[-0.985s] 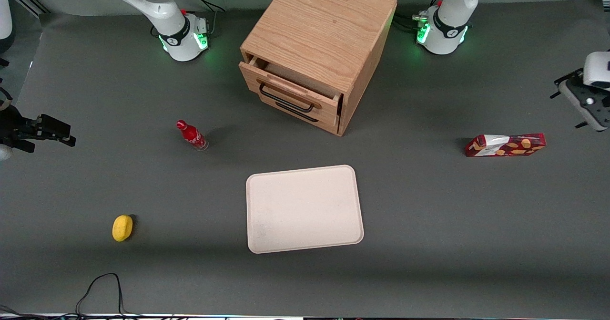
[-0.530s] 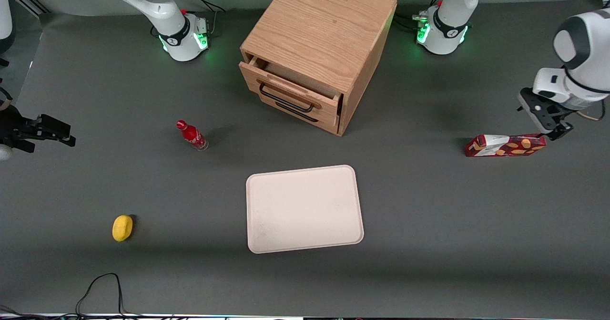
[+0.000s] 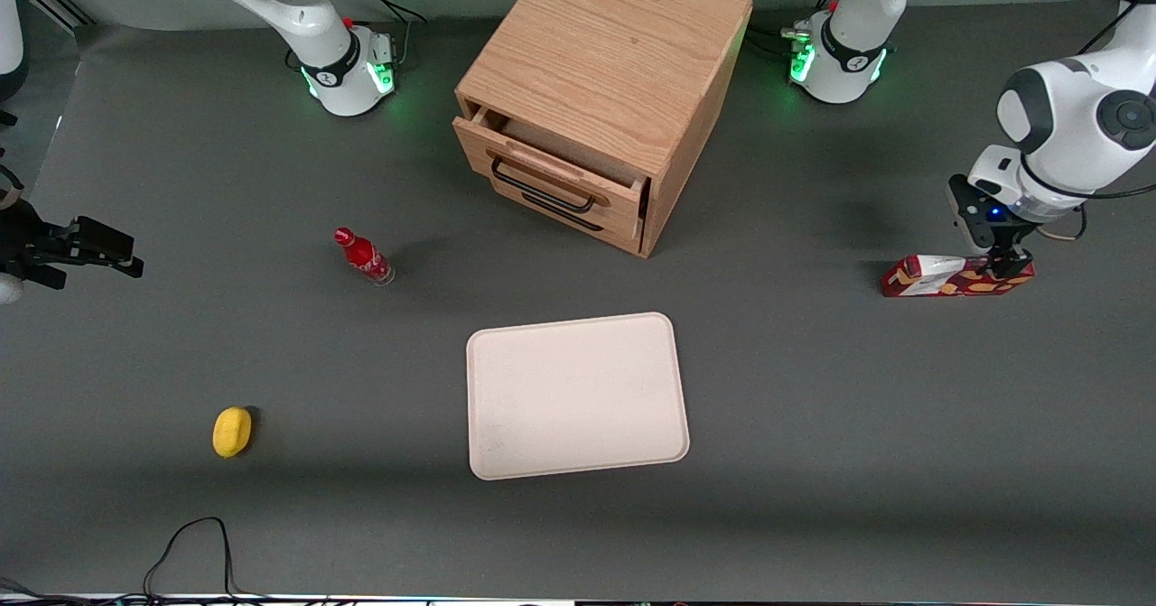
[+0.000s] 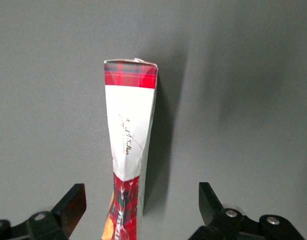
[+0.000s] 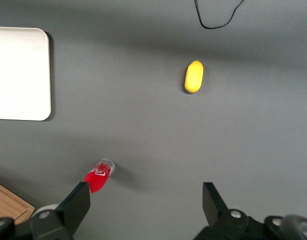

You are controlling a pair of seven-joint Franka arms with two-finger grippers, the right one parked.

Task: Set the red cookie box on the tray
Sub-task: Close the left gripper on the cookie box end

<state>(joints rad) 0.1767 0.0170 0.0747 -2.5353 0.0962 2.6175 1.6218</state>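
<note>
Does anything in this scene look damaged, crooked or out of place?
The cabinet's top drawer stands slightly open. The red cookie box looks creased on its white end. The open gripper hovers above the box; the tray lies flat.

The grey bench (image 3: pixel 813 425) carries the red cookie box (image 3: pixel 939 278) under the open tool (image 3: pixel 1004 263); the tray (image 3: pixel 578 398), the wooden drawer cabinet (image 3: pixel 601 91), the small red bottle (image 3: pixel 364 256) and perhaps a lemon (image 3: pixel 232 431) lie well away from it.

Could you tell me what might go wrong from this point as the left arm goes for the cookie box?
The open gripper hovers above the red cookie box off-centre, one finger much closer than the other. Closing may shove or twist the slim carton. It also sits over the box's end toward the working arm, so a lift could let the long box droop or slip before reaching the tray.
</note>
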